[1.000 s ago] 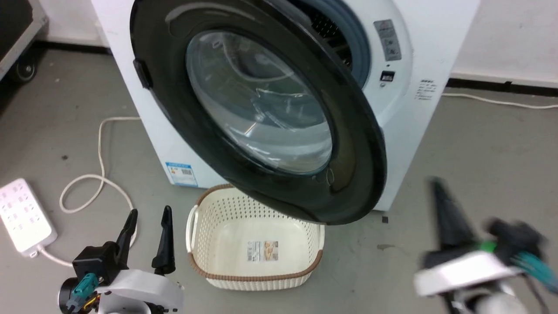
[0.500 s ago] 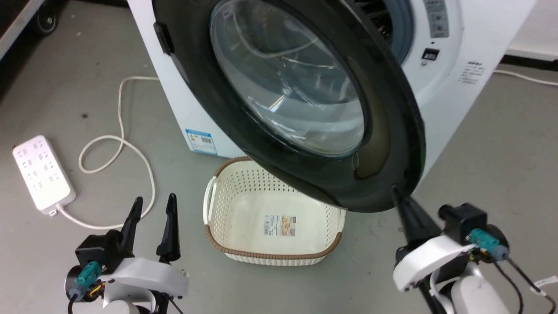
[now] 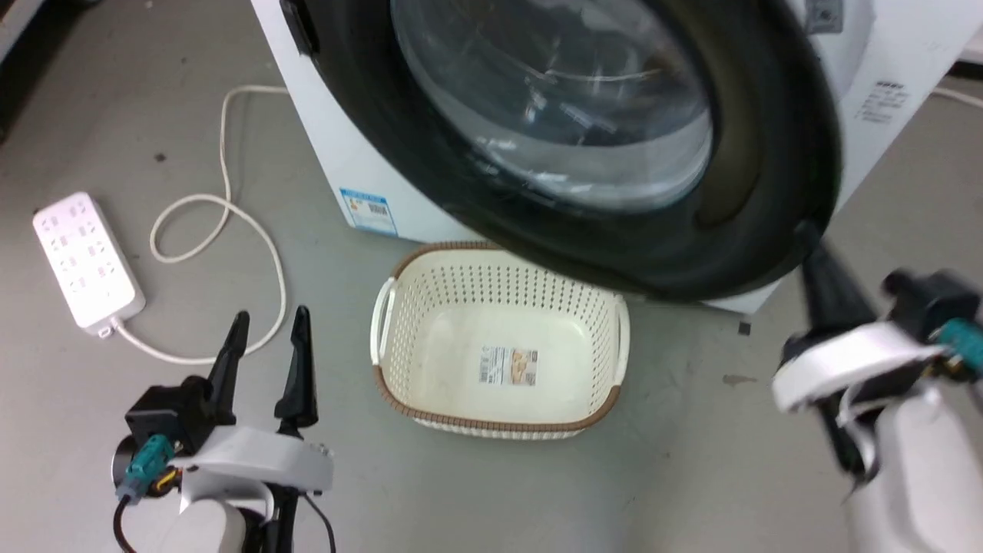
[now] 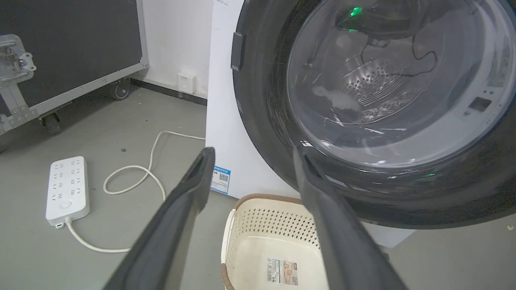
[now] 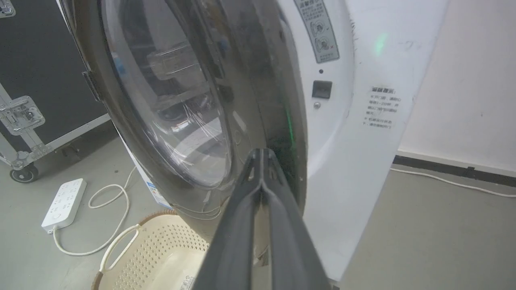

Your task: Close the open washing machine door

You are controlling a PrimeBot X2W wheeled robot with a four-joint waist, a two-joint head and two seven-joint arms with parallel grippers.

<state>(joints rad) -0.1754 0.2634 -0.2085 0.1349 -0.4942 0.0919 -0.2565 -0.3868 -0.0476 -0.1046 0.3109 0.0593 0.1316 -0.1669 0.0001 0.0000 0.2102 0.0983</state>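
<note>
Probably heavy, rigid and slick, the large round black-rimmed glass washing machine door (image 3: 568,115) suits a rim push from the right gripper (image 5: 262,155), its fingers pressed together.

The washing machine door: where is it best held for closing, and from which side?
At the free edge of the washing machine door, on the black rim far from the hinge, coming from the front. The rim is broad and smooth, so a flat push with the shut right gripper probably suits better than a pinch.

Glossy black-rimmed glass washing machine door (image 3: 584,123), perforated plastic basket (image 3: 499,418)
</note>
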